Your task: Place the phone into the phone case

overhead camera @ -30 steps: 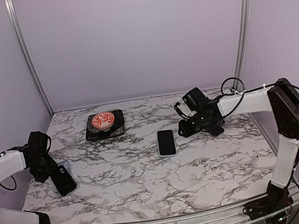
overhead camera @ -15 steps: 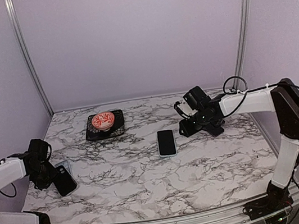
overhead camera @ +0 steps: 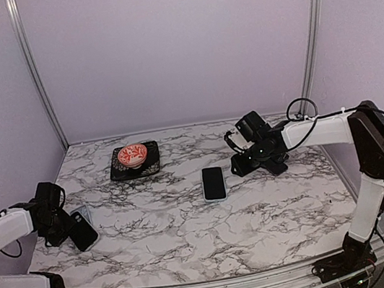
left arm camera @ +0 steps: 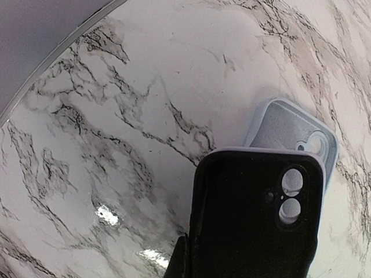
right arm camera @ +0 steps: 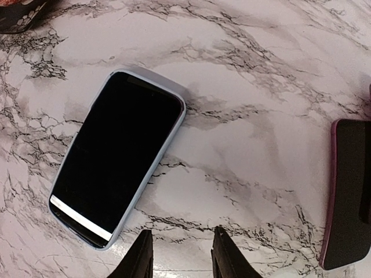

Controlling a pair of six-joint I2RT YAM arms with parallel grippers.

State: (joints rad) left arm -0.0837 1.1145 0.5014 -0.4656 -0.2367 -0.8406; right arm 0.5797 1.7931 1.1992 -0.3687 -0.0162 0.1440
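Your phone (overhead camera: 213, 183) lies flat, screen up, at the middle of the marble table (overhead camera: 193, 246). It is pale-rimmed and free on every side, so I'd judge it an easy approach. At its 2 o'clock the right gripper (right arm camera: 181, 258) hovers low, fingers spread and nothing between them, with the phone's near end just ahead of the tips. It looks poised to come down on it. Well off at the phone's 8 o'clock, by the left edge, the black case (left arm camera: 258, 214) shows its camera cut-outs and overlaps a pale case (left arm camera: 290, 128). The left gripper (overhead camera: 65, 226) sits at its end, and it pinches the case. A red bowl (overhead camera: 133, 154) sits at 11 o'clock.
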